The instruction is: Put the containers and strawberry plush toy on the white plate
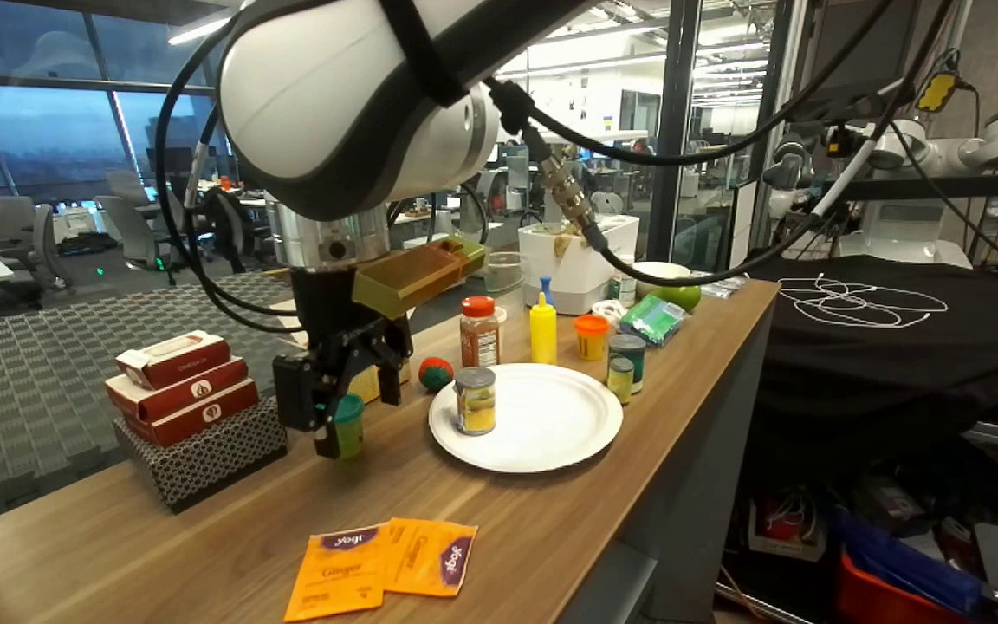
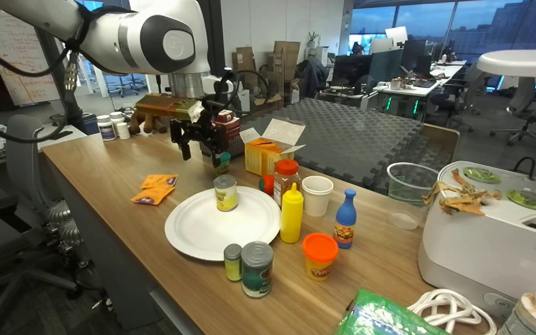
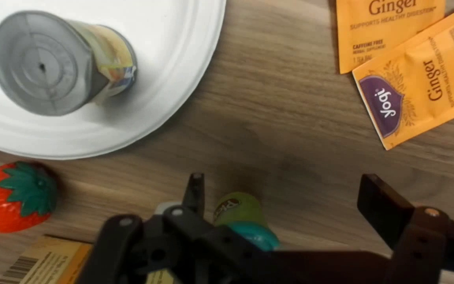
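End effector (image 2: 201, 159) poised over the counter (image 2: 96, 163), fingers parted. Teal-lidded jar (image 3: 244, 219) noted below it. White plate (image 3: 168, 75) near it, bearing a can (image 3: 65, 63). Off to its side, strawberry toy (image 3: 16, 197): shown whole by the wrist view, partly hidden by red-lidded jar (image 2: 284, 184) in an exterior view.

In the wrist view, the fingers (image 3: 384, 213) hide part of the tub (image 3: 239, 209) just beside them and part of the box (image 3: 55, 262), which the bottom edge also cuts. Beyond their tips, the picture's edges crop the plate (image 3: 172, 94) and the packets (image 3: 418, 81). In an exterior view, well apart from the fingers, the jar (image 2: 286, 184) covers part of the strawberry (image 2: 266, 184); the bag (image 2: 384, 316) runs off the bottom.
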You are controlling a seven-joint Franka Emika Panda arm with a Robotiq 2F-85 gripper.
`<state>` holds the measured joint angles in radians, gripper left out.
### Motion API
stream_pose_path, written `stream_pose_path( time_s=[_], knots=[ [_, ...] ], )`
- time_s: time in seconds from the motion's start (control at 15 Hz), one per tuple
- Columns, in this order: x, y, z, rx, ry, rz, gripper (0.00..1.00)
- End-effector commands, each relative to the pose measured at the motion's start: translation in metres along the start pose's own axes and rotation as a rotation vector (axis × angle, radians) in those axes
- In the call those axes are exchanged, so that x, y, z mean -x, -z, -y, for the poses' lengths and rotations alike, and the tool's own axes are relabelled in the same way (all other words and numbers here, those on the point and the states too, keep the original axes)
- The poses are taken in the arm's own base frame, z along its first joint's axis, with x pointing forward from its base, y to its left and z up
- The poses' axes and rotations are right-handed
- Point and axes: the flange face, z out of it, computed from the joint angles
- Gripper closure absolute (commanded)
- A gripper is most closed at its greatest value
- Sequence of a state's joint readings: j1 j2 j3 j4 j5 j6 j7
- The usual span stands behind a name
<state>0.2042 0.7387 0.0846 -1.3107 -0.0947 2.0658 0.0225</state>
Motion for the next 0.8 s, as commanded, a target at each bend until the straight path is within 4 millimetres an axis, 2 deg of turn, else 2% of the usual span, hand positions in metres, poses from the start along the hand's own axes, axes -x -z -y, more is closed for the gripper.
stream_pose_path(
  time_s=[0.0, 0.73],
  knots=[
    [-0.018, 0.009, -0.009, 0.021, 0.019, -0.034, 0.00],
    [-0.038, 0.007, -0.023, -0.007, 0.005, -0.069, 0.00]
  ],
)
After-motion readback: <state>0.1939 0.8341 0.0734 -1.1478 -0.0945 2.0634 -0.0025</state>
